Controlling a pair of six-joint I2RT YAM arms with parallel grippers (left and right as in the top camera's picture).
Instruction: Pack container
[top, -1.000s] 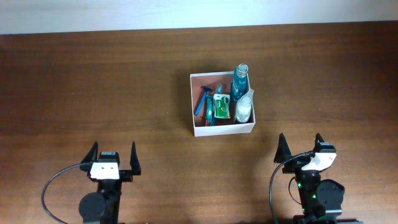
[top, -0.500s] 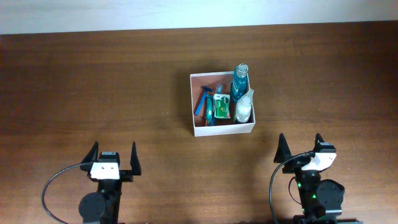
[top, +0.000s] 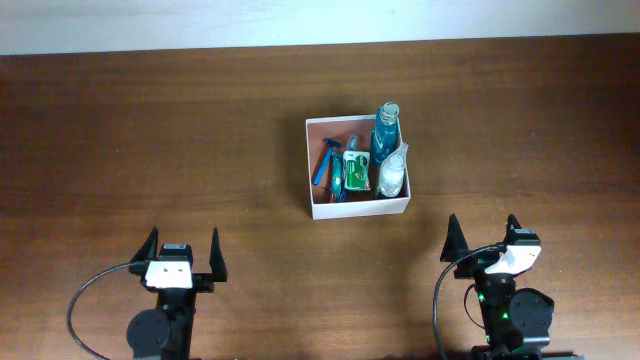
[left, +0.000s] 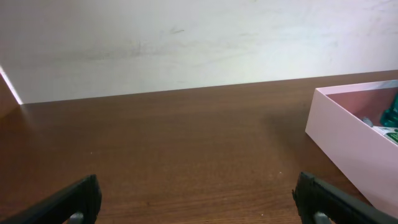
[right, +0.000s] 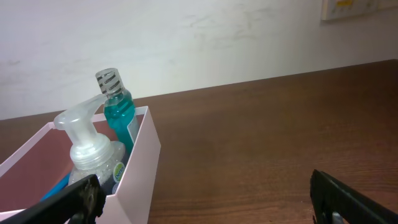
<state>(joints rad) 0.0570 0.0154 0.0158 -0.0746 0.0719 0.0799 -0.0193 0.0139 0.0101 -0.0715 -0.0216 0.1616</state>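
The container is a square white-walled box with a pinkish floor in the middle of the table. It holds a blue bottle, a clear pump bottle, a green packet and a blue razor. It also shows at the right edge of the left wrist view and at the left of the right wrist view. My left gripper is open and empty near the front left. My right gripper is open and empty near the front right, in front of the container.
The dark wooden table runs back to a white wall. A wall socket sits high on the wall in the right wrist view.
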